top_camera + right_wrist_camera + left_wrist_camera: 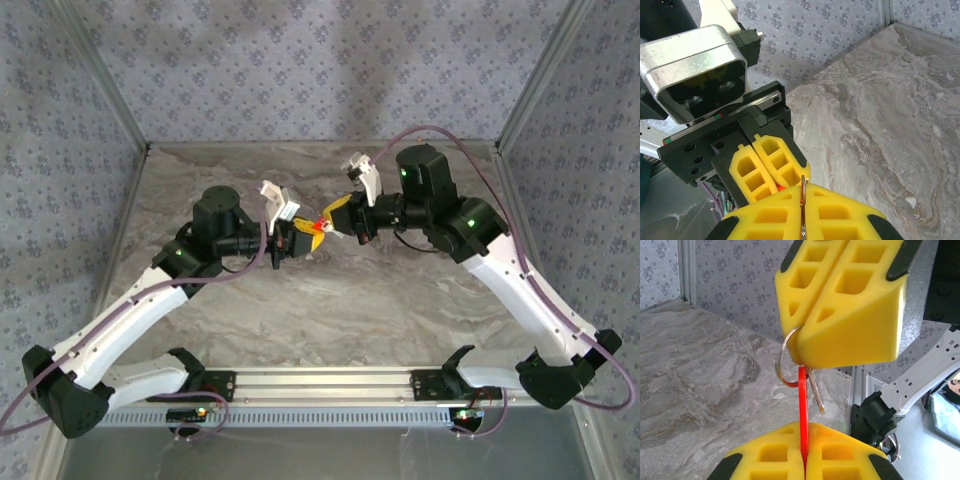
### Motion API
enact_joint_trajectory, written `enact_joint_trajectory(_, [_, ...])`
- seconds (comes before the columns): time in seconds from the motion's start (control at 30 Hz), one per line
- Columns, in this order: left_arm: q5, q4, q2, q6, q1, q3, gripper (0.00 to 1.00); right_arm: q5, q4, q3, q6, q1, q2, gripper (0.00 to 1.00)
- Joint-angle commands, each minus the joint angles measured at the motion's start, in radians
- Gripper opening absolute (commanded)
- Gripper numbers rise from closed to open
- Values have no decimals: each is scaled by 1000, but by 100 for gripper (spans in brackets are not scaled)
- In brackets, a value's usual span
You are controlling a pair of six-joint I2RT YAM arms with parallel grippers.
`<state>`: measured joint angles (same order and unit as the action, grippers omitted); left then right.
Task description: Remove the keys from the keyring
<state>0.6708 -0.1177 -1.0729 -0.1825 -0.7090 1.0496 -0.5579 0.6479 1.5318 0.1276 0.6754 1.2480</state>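
The left hand [804, 452] is pressed together on the lower end of the red tag [802, 400], which stands up thin and edge-on out of its grip. The right hand [801, 346], just above and facing it, is likewise pinched shut, on the silvery split ring [783, 362] at the tag's upper end. So the keyring [322, 225] hangs in the air between the two hands, well above the marbled worktop [330, 310]. One slim metal key [815, 392] dangles loose from the ring beside the tag. The step in hand looks like working a piece off the ring. It will likely go well only if both pinches hold firm while the hands part slowly along the line of the tag, not sideways, since the thin plastic could bend or slip out of the grip. The ring's gap cannot be made out, so a straight tug may only strain things. A small twist of one wrist to feed the tag around the coil seems wiser. Mind the free key: should it come off, it drops to the worktop.
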Motion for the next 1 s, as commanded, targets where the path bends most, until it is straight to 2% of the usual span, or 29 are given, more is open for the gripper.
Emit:
enact_joint_trajectory(0.0, [3,-37,25,27,-8,25,2,-4,-11,-9,10,-7,-25,9])
enact_joint_trajectory(0.27, [-73,-161,9,88,-8,90,0,-46,-75,-76,48,-35,-35,10])
enact_joint_trajectory(0.3, [-80,-184,3,96,-8,105,0,-48,-85,-87,54,-41,-35,14])
enact_joint_trajectory(0.4, [-103,-259,-27,122,-9,157,0,-43,-117,-125,87,-69,-48,36])
enact_joint_trajectory(0.43, [-110,-288,-39,130,-9,176,0,-46,-131,-145,94,-85,-59,40])
enact_joint_trajectory(0.6, [-116,-398,-101,153,-7,259,0,-44,-241,-267,131,-148,-142,41])
enact_joint_trajectory(0.73, [-103,-444,-142,155,-1,311,0,-67,-409,-416,187,-187,-213,43])
enact_joint_trajectory(0.97, [-43,-480,-197,137,16,387,0,27,-662,-626,174,-184,-307,49])
